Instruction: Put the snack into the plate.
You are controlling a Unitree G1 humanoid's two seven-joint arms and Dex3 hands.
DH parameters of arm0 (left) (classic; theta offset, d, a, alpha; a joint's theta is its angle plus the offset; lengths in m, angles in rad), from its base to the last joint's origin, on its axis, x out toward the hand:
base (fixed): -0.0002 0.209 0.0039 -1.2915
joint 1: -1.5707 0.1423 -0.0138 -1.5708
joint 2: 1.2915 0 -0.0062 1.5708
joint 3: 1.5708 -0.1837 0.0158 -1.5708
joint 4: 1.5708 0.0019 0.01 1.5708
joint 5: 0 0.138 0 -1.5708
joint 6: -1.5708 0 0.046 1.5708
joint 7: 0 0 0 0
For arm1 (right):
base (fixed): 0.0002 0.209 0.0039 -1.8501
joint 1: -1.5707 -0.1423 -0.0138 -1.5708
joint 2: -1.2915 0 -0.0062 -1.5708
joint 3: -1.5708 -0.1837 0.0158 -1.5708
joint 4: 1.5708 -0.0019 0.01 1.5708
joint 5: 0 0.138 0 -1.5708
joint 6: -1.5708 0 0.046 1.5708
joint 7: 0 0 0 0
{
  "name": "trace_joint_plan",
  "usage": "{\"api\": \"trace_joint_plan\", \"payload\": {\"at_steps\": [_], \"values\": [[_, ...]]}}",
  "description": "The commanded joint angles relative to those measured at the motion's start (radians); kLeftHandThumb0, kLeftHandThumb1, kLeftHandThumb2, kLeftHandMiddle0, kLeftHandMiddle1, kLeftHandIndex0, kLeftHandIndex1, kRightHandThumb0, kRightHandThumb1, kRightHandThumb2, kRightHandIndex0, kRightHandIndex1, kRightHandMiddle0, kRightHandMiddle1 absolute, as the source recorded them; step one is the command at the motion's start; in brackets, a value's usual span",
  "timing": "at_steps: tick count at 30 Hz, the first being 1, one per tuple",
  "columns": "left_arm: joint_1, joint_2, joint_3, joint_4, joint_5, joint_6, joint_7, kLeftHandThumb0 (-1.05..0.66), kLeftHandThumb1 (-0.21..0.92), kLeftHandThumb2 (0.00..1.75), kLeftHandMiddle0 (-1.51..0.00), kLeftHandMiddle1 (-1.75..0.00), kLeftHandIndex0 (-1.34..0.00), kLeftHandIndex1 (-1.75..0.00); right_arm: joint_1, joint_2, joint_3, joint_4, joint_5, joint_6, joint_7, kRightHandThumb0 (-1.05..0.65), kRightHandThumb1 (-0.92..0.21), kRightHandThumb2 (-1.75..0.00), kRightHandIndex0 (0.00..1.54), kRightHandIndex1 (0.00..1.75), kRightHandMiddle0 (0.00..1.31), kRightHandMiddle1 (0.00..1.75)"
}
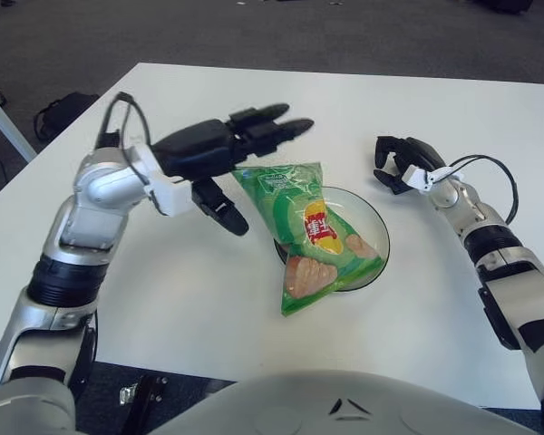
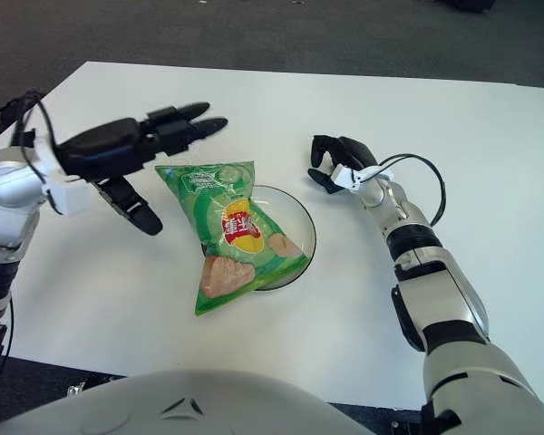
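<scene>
A green snack bag (image 1: 306, 234) lies across the clear glass plate (image 1: 374, 232) in the middle of the white table; its lower end hangs over the plate's near rim. My left hand (image 1: 240, 154) hovers up and to the left of the bag, fingers spread, holding nothing and clear of the bag. My right hand (image 1: 399, 161) shows to the right of the plate, beside its far rim, with its fingers curled and nothing in them.
The white table (image 1: 208, 299) extends around the plate, with its near edge just ahead of my body. A black bag (image 1: 59, 113) lies on the dark floor off the table's left side. A cable loops from my right wrist (image 1: 490, 172).
</scene>
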Motion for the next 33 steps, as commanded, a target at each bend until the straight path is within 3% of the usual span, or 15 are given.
{"api": "trace_joint_plan", "payload": {"at_steps": [1,6,11,18,22,27,33], "values": [[-0.002,0.023,0.052,0.035,-0.031,0.011,0.025,-0.98,0.83,0.24,0.0,0.0,0.0,0.0,0.09,0.019,0.028,0.011,-0.02,0.054,0.066,-0.48,-0.32,-1.3,1.1,1.75,0.61,1.75],[-0.027,0.041,0.109,0.073,-0.056,0.017,0.046,-0.96,0.81,0.22,0.0,0.0,0.0,0.0,0.096,0.012,0.034,-0.019,-0.032,0.07,0.073,-0.49,-0.32,-1.31,1.12,1.75,0.61,1.75],[-0.007,0.122,0.179,0.16,-0.053,-0.028,0.033,-0.96,0.81,0.22,0.0,0.0,0.0,0.0,0.101,0.011,0.033,-0.024,-0.031,0.074,0.078,-0.49,-0.31,-1.32,1.13,1.75,0.62,1.75],[-0.009,0.123,0.161,0.255,0.078,-0.051,0.136,-1.04,0.82,0.22,0.0,0.0,0.0,0.0,0.107,0.013,0.027,-0.03,-0.026,0.079,0.081,-0.49,-0.31,-1.32,1.11,1.75,0.62,1.75],[-0.022,0.04,0.109,0.446,0.16,-0.086,0.27,-1.05,0.83,0.22,0.0,0.0,0.0,0.0,0.115,0.013,0.022,-0.041,-0.02,0.079,0.084,-0.48,-0.32,-1.31,1.1,1.75,0.61,1.75],[0.0,-0.037,0.105,0.531,0.127,-0.04,0.345,-1.04,0.86,0.23,0.0,0.0,0.0,0.0,0.126,0.012,0.016,-0.053,-0.019,0.082,0.08,-0.48,-0.33,-1.3,1.09,1.75,0.6,1.75],[-0.028,-0.141,0.123,0.81,0.09,-0.038,0.457,-0.95,0.89,0.24,0.0,0.0,0.0,0.0,0.135,0.011,0.006,-0.065,-0.014,0.087,0.085,-0.48,-0.33,-1.29,1.08,1.75,0.6,1.75]]}}
